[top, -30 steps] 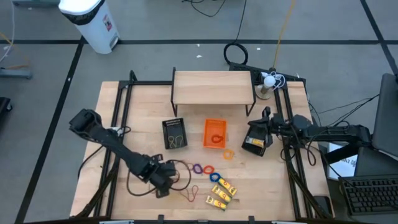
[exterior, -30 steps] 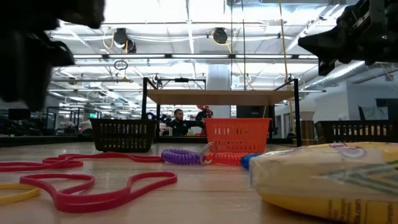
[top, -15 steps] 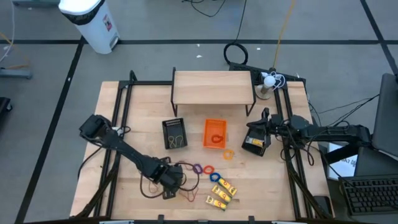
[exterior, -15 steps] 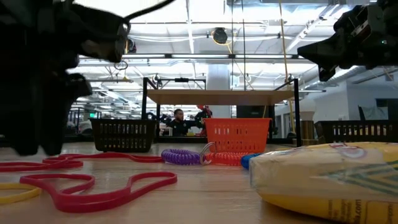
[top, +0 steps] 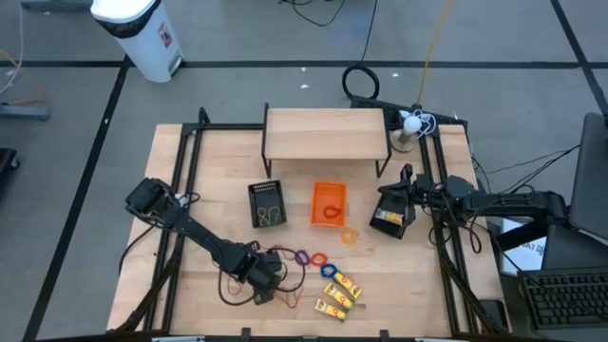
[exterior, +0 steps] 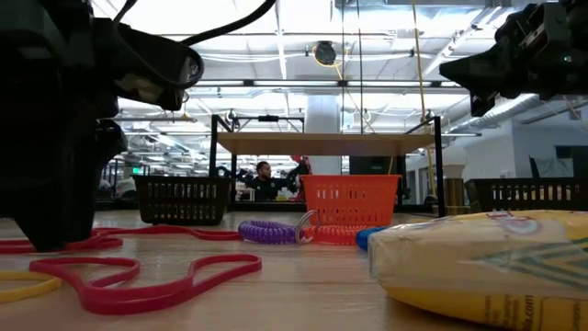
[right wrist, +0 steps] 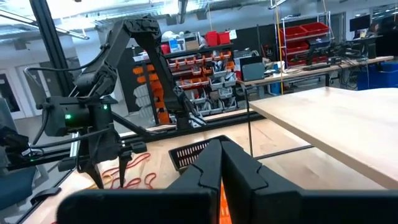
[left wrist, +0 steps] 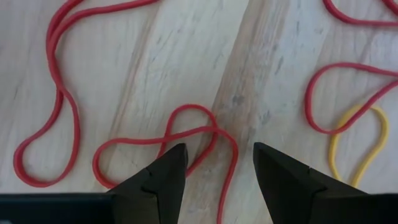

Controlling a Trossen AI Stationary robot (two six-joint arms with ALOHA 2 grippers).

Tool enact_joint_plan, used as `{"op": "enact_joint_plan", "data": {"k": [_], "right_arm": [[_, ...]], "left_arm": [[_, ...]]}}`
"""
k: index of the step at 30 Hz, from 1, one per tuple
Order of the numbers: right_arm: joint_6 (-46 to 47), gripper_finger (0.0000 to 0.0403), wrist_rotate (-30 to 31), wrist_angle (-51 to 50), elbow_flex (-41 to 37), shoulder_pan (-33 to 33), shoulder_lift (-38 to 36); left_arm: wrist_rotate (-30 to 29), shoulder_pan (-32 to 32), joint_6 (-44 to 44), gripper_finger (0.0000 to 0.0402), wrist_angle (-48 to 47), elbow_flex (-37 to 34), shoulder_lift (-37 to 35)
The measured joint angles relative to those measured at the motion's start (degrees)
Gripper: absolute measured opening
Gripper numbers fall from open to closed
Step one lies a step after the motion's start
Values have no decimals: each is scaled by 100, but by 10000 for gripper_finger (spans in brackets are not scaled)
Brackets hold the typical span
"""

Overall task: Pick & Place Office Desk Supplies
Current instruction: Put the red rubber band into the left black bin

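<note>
Left gripper point(left wrist: 214, 163), fingers spread, is down at the table, straddling the loop of a red rubber band point(left wrist: 186, 134). Right gripper point(right wrist: 221, 163), pressed together, waits near the orange basket point(top: 329, 203).

The yellow packet point(exterior: 487, 267) is blurred and cut off.

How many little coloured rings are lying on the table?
4. The purple ring and red ring lie side by side near the left gripper; the blue ring is beside the packets; the orange ring is by the orange basket. More may hide inside it.
</note>
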Motion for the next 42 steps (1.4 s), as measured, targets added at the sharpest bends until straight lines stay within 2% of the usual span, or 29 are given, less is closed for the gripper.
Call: {"op": "enact_joint_plan", "data": {"k": [9,13,18,22,25,29,33,42], "right_arm": [[9,4,0,8,4,0,0],[8,4,0,6,4,0,0],[-60,4,4,82,4,0,-2],[-126,4,17,91,2,0,0],[-136,4,24,99,2,0,0],[-136,4,23,178,2,0,0],[-136,4,22,196,2,0,0],[16,4,-11,174,2,0,0]], "left_arm": [[-357,-19,-498,184,10,-9,14],[-417,-14,-576,134,-43,-13,16],[-408,0,-527,23,-49,2,20],[-395,-29,-455,13,27,-13,-79],[-505,-99,-405,4,53,-43,-428],[-1304,-358,-388,2,52,-7,-1348],[-2144,-783,-443,2,-367,-23,-2093],[-4631,-1803,-783,2,-1700,-4,-3793]]}}
